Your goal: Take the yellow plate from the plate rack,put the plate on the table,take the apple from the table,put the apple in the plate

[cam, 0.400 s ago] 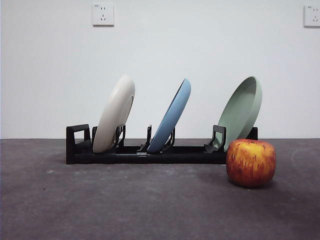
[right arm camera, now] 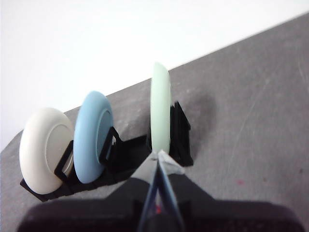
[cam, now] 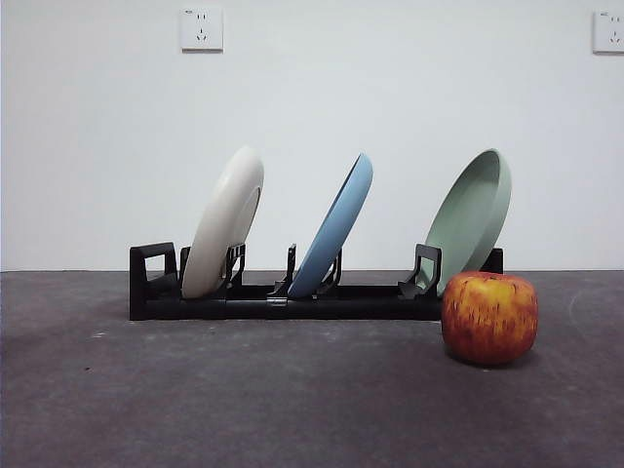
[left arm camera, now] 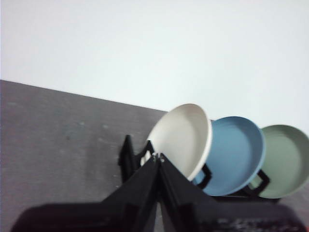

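The yellow plate (cam: 224, 222) leans in the left slot of the black plate rack (cam: 283, 304) on the table (cam: 244, 400). The apple (cam: 488, 317) sits on the table in front of the rack's right end. No gripper shows in the front view. In the left wrist view my left gripper (left arm camera: 157, 157) is shut and holds nothing, hanging short of the yellow plate (left arm camera: 183, 137) and the rack (left arm camera: 128, 157). My right gripper (right arm camera: 158, 154) is shut and holds nothing, in line with the pale green plate's edge. The yellow plate (right arm camera: 43, 150) is farthest from it. The left wrist view shows just a bit of the apple, at the lower right edge.
A blue plate (cam: 333, 226) stands in the rack's middle slot and a pale green plate (cam: 473, 216) in the right slot, just behind the apple. A white wall with two sockets rises behind the table.
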Robot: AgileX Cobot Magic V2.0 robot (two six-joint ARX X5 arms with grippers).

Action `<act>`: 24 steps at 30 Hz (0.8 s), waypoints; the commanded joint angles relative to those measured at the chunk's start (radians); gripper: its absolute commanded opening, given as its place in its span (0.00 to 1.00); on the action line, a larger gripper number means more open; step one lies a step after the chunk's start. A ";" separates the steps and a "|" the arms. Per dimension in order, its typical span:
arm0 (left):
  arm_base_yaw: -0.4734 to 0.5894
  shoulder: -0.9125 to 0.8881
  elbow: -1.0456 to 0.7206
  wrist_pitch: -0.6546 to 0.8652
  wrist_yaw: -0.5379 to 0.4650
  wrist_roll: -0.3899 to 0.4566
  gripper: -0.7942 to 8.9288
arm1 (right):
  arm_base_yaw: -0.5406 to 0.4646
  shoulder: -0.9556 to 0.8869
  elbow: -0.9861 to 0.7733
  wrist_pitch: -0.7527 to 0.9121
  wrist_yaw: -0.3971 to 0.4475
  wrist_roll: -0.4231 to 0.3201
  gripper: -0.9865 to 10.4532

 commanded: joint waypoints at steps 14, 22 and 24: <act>0.002 0.659 0.525 -0.151 0.340 0.058 0.18 | 0.002 0.505 0.510 -0.224 -0.110 -0.187 0.24; -0.053 0.917 0.736 -0.190 0.406 0.058 0.38 | 0.002 0.594 0.532 -0.233 -0.159 -0.187 0.36; -0.081 0.986 0.797 -0.196 0.406 0.058 0.38 | 0.002 0.598 0.532 -0.233 -0.159 -0.187 0.36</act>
